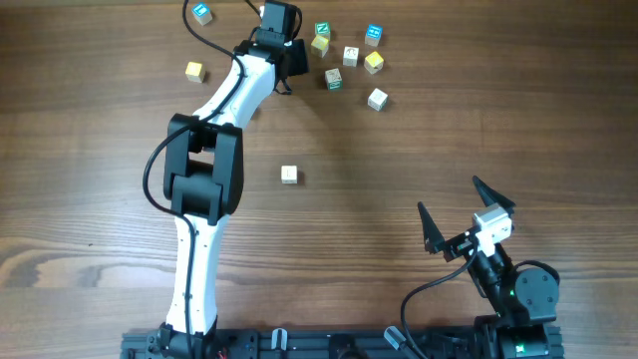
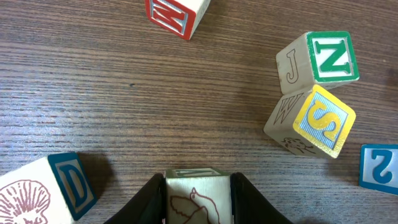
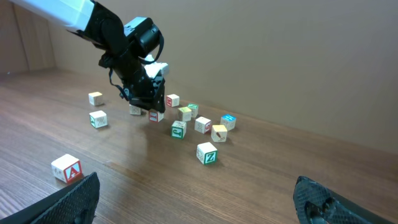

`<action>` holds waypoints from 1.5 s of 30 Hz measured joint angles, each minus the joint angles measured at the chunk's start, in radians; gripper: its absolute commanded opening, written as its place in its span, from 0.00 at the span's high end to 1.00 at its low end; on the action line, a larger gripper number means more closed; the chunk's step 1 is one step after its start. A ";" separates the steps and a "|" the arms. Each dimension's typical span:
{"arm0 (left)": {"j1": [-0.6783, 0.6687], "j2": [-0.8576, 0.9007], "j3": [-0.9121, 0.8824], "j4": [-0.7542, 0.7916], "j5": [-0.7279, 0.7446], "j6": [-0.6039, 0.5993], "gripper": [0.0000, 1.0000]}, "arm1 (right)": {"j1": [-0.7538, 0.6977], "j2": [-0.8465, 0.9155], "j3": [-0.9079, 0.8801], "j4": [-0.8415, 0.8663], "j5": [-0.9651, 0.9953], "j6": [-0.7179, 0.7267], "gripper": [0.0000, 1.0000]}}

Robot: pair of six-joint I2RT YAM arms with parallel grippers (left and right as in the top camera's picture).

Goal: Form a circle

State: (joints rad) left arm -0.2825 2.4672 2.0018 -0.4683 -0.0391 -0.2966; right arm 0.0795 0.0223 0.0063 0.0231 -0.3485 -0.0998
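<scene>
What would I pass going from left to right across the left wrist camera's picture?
The blue D block → bird-picture block → yellow S block → blue-faced block at the right edge. Left out: the red-lettered block, which overlaps the bird one, and the green N block, straight above the yellow S.

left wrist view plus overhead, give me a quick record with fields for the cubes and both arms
left fingers: closed on both sides of the bird cube
bird cube: pale wood, brown bird drawing facing the camera
ahead of it: green N cube right beside yellow S cube
also near: red-letter cube, blue D cube
ring: not formed; cluster lies loose
right fingers: wide open, empty, far from the cubes
</scene>
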 measured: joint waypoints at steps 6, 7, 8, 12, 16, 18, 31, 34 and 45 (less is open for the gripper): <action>0.000 -0.040 -0.001 -0.093 0.000 0.000 0.75 | 0.000 0.000 0.000 0.000 0.000 0.000 0.00; 0.000 -0.060 -0.002 -0.129 0.000 -0.001 0.75 | 0.000 0.000 0.000 0.000 0.000 0.000 0.00; 0.000 -0.083 -0.003 -0.159 0.000 -0.002 0.75 | 0.000 0.000 0.000 0.000 0.000 0.000 0.00; -0.011 -0.246 -0.004 -0.357 0.000 -0.046 0.74 | 0.000 0.000 0.000 0.000 0.000 0.000 0.00; -0.045 -0.396 -0.003 -0.517 0.032 -0.082 0.74 | 0.000 0.000 0.000 0.000 0.000 0.000 0.00; -0.069 -0.436 -0.003 -0.578 0.058 -0.087 0.73 | 0.000 0.000 0.000 0.000 0.000 0.000 0.00; -0.215 -0.436 -0.141 -0.731 0.093 -0.183 0.92 | 0.000 0.000 0.000 0.000 0.000 0.000 0.01; -0.217 -0.435 -0.232 -0.673 0.093 -0.266 0.93 | 0.000 0.000 0.000 0.000 0.000 0.000 0.00; -0.214 -0.430 -0.420 -0.441 -0.040 -0.453 0.96 | 0.000 0.000 0.000 0.000 0.000 0.000 0.00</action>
State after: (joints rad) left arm -0.4965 2.0369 1.5822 -0.9096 -0.0795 -0.7498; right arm 0.0795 0.0219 0.0063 0.0231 -0.3485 -0.0998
